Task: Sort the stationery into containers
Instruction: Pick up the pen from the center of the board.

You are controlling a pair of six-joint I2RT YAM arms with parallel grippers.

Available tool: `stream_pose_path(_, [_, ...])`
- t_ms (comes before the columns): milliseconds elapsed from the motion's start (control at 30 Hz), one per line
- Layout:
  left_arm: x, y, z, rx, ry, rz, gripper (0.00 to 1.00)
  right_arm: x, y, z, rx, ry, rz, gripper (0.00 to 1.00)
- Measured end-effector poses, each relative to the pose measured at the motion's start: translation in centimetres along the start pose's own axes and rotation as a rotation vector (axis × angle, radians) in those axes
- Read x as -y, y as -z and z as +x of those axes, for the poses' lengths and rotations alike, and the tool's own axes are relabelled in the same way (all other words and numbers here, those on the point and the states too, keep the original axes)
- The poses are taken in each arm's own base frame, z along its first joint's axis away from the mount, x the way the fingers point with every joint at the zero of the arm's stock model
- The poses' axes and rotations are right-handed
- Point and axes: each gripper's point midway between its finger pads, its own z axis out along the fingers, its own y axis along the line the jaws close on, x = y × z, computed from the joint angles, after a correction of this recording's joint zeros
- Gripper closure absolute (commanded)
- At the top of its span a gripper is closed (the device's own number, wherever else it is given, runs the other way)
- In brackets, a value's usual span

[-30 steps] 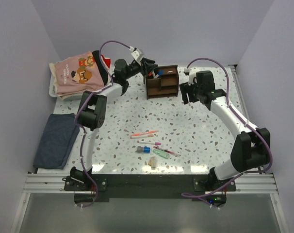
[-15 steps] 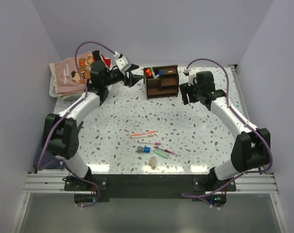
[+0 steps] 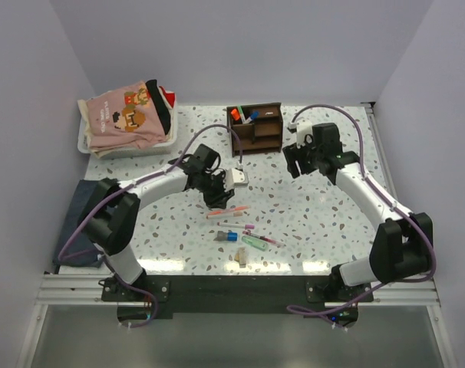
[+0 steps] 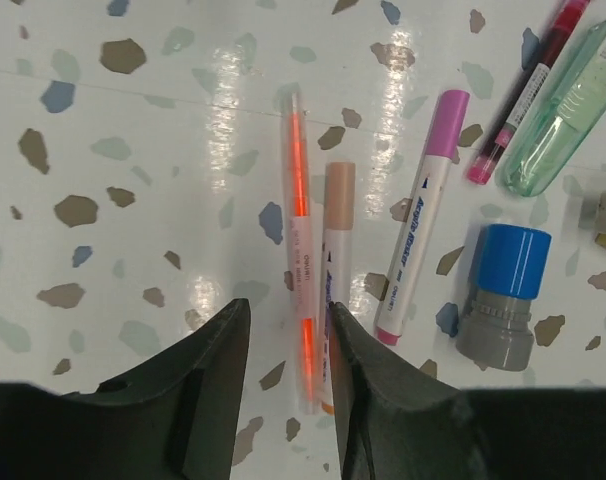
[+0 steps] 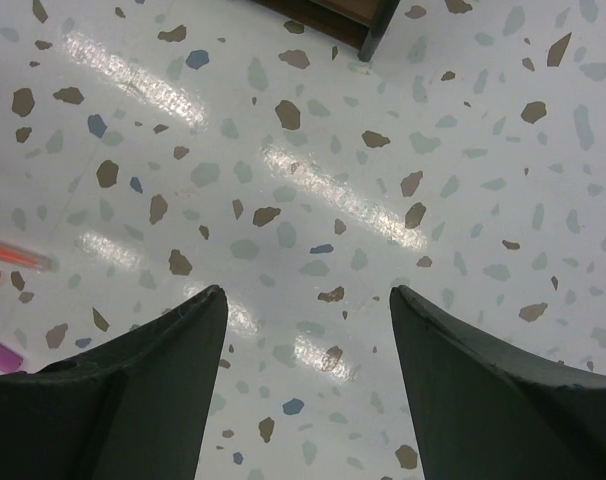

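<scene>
From above, the dark wooden organizer (image 3: 256,129) holds orange and blue-capped items in its rear left compartment, far beyond both grippers. The left gripper (image 3: 219,195), jaws narrowly parted, straddles the orange highlighter (image 4: 298,230), with a beige pen (image 4: 336,250) just outside. The right gripper (image 5: 308,300) gapes wide, empty.

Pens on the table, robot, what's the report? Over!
Left gripper open over the orange pen, not gripping. Right gripper open, empty, near the organizer. Beige pen lies right beside the orange one, could snag.
</scene>
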Motion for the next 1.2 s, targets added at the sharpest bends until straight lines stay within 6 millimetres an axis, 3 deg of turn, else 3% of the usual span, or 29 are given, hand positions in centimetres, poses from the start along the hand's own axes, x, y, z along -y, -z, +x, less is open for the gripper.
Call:
stream_pose_path(100, [0.9, -1.4, 0.6, -0.059, 0.002, 0.022, 0.59, -0.1, 0.5, 0.4, 0.002, 0.007, 0.001, 0.30])
stream_pose_path(567, [0.2, -5.5, -0.8, -0.122, -0.004, 0.017, 0.60, -0.7, 2.3, 2.5, 0.012, 0.022, 0.008, 0.30])
stream_pose_path(767, [-0.1, -6.4, -0.8, -0.144, 0.010, 0.003, 0.64, -0.8, 2.2, 3.4, -0.007, 0.020, 0.005, 0.30])
stream_pose_path(1200, [-0.7, -6.9, -0.9, -0.169, 0.005, -0.044, 0.74, -0.7, 2.4, 3.2, 0.001, 0.027, 0.012, 0.30])
